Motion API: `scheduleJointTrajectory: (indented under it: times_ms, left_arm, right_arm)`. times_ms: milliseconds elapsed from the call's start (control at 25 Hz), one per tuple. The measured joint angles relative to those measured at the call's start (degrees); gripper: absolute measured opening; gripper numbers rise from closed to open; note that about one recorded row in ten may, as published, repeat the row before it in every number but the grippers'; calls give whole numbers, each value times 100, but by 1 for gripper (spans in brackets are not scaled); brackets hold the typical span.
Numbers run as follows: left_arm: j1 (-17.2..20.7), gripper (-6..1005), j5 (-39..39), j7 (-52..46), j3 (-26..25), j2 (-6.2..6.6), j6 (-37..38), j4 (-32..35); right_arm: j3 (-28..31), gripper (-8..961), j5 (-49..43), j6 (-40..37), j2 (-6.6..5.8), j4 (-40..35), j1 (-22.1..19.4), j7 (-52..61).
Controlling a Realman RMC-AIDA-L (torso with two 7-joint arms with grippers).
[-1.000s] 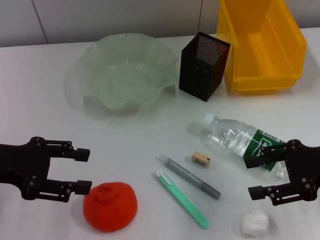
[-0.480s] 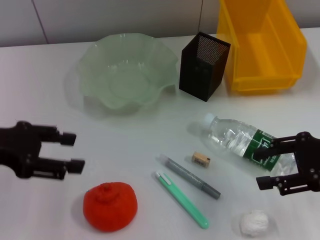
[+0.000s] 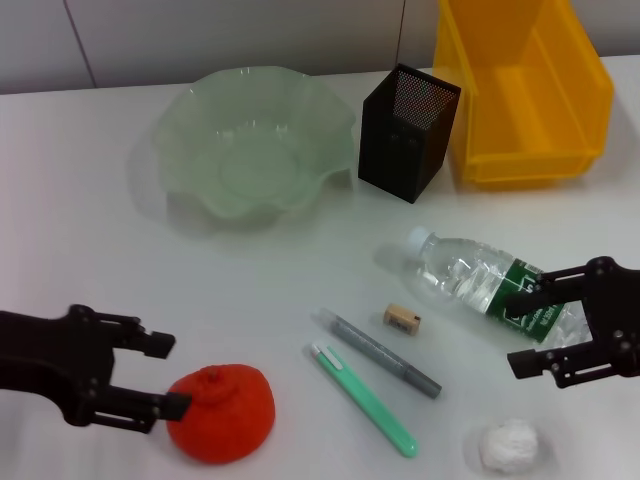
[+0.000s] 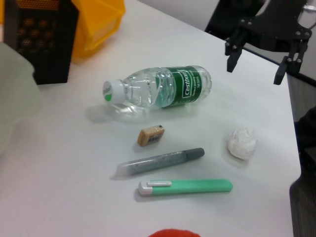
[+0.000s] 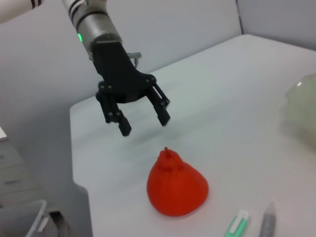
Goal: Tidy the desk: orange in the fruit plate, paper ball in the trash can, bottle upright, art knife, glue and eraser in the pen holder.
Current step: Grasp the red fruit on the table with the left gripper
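Observation:
The orange lies on the desk at the front left. My left gripper is open just to its left, with the lower finger almost at the fruit; from the right wrist it hangs open behind the orange. The bottle lies on its side, and my open right gripper hovers at its labelled end. The paper ball, eraser, grey glue pen and green art knife lie loose. At the back stand the fruit plate, pen holder and trash can.
In the left wrist view the bottle, eraser, glue pen, art knife and paper ball lie close together, with the right gripper beyond them. The desk's right edge runs near the paper ball.
My left gripper first drew back to the left, then came down and forward to the orange's left side. The right gripper shifted slightly toward the bottle. No object moved.

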Motion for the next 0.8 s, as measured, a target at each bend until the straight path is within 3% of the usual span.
scheduleJointTrajectory:
  times_ms: [360, 800]
  left_arm:
    - [359, 758, -527, 560, 853, -6, -991, -610]
    - [285, 755, -665, 1065, 994, 5, -1439, -1291]
  right_arm:
    - [-71, 697, -6, 8, 68, 5, 40, 52]
    - [-127, 696, -7, 67, 71, 79, 86, 55]
